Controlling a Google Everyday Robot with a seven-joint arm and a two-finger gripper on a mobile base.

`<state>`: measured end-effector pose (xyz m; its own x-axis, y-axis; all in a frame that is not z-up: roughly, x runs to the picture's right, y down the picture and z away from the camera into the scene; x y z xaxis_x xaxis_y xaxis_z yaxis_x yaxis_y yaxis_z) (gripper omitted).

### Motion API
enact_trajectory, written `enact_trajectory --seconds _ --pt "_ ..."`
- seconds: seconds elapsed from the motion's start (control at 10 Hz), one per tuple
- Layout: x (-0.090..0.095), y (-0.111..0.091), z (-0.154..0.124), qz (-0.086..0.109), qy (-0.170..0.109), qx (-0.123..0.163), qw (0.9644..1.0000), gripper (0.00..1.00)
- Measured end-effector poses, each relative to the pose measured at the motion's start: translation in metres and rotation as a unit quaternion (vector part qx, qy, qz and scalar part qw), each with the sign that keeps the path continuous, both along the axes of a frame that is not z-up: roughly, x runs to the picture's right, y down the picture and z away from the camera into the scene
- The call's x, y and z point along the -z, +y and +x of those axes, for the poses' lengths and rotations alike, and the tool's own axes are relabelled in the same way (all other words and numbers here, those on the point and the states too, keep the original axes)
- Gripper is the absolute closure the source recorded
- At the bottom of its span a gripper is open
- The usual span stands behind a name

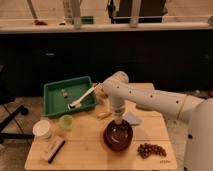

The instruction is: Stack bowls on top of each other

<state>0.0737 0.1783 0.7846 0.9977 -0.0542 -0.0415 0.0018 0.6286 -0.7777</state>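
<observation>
Camera view: one high frontal look at a wooden tabletop with a dark counter behind it.
Arm: the white arm reaches in from the right, bends at an elbow above the tabletop's middle and points straight down.
Green tray: a rectangular tray sits at the back left, holding a white utensil that leans over its right rim and a small item I cannot identify.
Bowls: a glossy dark maroon-brown bowl rests on the tabletop right of centre, near the front; whether the orange one lies under or inside it cannot be told.
Pincer: the pincer hangs directly over the bowl's back rim, at or just above it; how wide its jaws stand cannot be told.
Blue cloth: a pale blue piece lies just behind the bowl, to the right.
White cup: it stands near the left edge.
Green cup: a small light-green cup stands beside the white one, in front of the tray.
Grapes: a dark bunch lies at the front right.
Brush: a flat black-edged object lies at the front left.
Yellow item: a small piece lies between tray and bowl.
</observation>
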Motion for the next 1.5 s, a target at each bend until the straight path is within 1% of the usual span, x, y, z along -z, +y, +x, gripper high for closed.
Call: enact_trajectory --seconds 0.2,0.3,0.4,0.6,0.7,1.3,1.5 --pt "-0.0004 0.0011 0.0002 -0.004 -0.003 -0.001 1.0 0.62" --pt "-0.0003 0.0018 0.0 -0.006 -0.005 0.0 1.0 0.52" --pt "-0.0002 0.0039 0.0004 -0.01 -0.01 0.003 0.9999 0.38" --pt "-0.0001 0.0047 0.0006 -0.011 -0.014 0.005 0.9998 0.22" --pt "-0.0001 0.0048 0.0008 -0.012 -0.014 0.005 0.9998 0.2" --pt "-0.0018 0.0057 -0.0008 -0.014 -0.017 0.007 0.9997 0.2" --pt "0.002 0.003 -0.0062 0.003 -0.025 0.024 0.9994 0.2"
